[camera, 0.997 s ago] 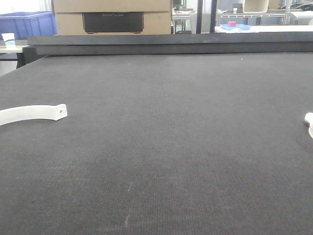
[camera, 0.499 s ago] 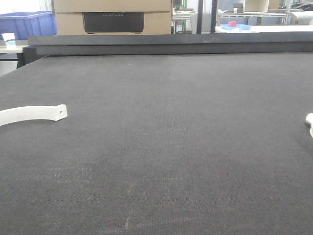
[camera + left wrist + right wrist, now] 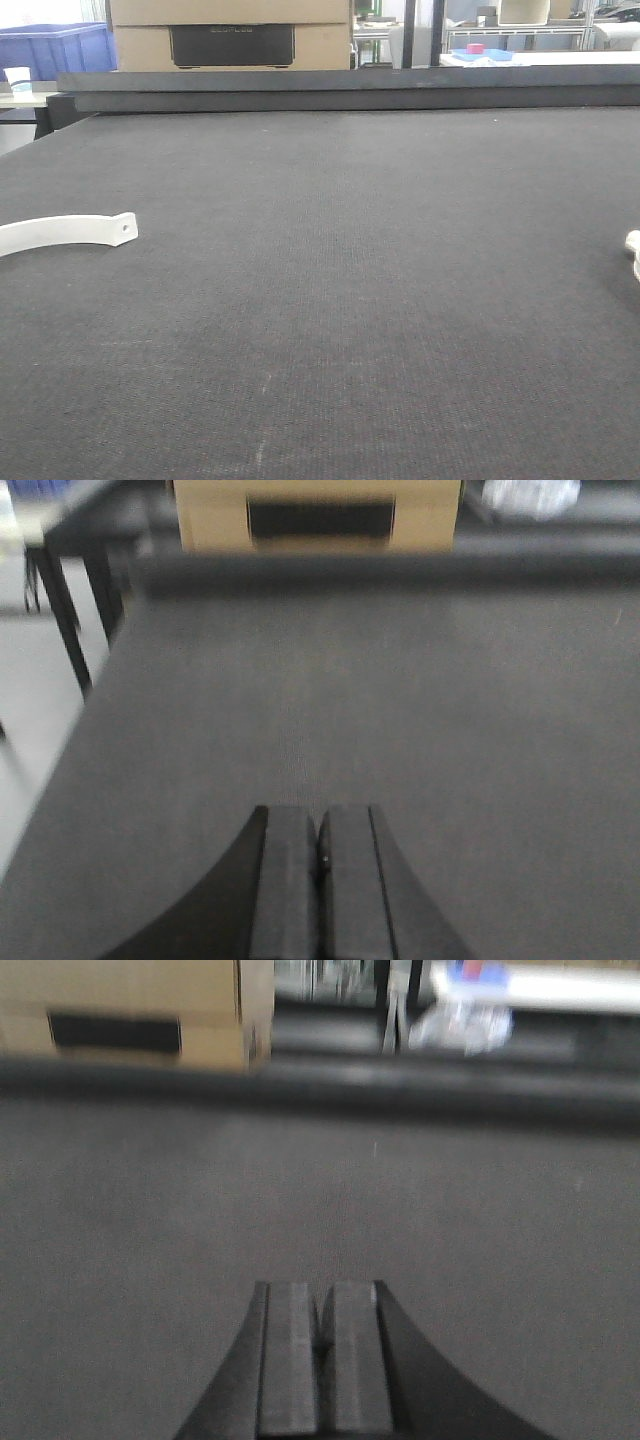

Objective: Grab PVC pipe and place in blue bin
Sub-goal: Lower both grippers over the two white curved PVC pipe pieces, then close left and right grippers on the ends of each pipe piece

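nothing done yet imo. your left gripper (image 3: 320, 875) and right gripper (image 3: 322, 1355) are both pinched closed on nothing. pvc pipe (image 3: 633, 246) is prob that white thing cut off at 3 o'clock, can't tell tbh. blue bin (image 3: 55, 50) sits way back at 11 o'clock. grab + drop both left.

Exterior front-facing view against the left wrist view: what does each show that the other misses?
Only the front view shows the curved white strip at the left edge and a white piece cut off at the right edge. Only the wrist view shows the left gripper, its fingers pressed together and empty. Both show the dark table and the cardboard box beyond it.
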Action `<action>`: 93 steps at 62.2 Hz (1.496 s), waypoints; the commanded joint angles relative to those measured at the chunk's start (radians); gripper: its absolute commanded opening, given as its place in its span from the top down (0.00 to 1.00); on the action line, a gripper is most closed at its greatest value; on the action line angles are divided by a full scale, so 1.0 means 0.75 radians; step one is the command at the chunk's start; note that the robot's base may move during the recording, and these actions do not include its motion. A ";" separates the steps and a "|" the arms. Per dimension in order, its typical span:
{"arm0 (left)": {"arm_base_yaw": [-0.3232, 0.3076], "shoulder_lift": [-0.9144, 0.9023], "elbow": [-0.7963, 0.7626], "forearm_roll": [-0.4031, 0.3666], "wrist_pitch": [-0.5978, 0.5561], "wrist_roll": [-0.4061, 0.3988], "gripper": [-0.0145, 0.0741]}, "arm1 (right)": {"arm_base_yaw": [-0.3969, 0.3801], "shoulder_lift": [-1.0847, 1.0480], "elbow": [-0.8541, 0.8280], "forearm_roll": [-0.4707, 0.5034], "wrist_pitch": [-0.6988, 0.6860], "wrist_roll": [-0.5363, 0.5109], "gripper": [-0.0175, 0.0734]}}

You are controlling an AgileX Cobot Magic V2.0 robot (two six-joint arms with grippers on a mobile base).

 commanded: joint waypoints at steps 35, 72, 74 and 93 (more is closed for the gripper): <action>0.001 0.542 -0.047 -0.221 0.189 -0.001 0.96 | 0.004 0.789 -0.023 0.022 0.316 -0.005 0.99; 0.001 0.545 -0.047 -0.221 0.179 -0.001 0.96 | 0.048 1.147 -0.267 -0.073 0.554 0.299 0.96; 0.001 0.545 -0.047 -0.221 0.179 -0.001 0.96 | 0.061 1.154 -0.274 -0.107 0.559 0.334 0.96; 0.001 0.545 -0.047 -0.221 0.179 -0.001 0.96 | 0.097 1.206 -0.274 -0.104 0.540 0.353 0.96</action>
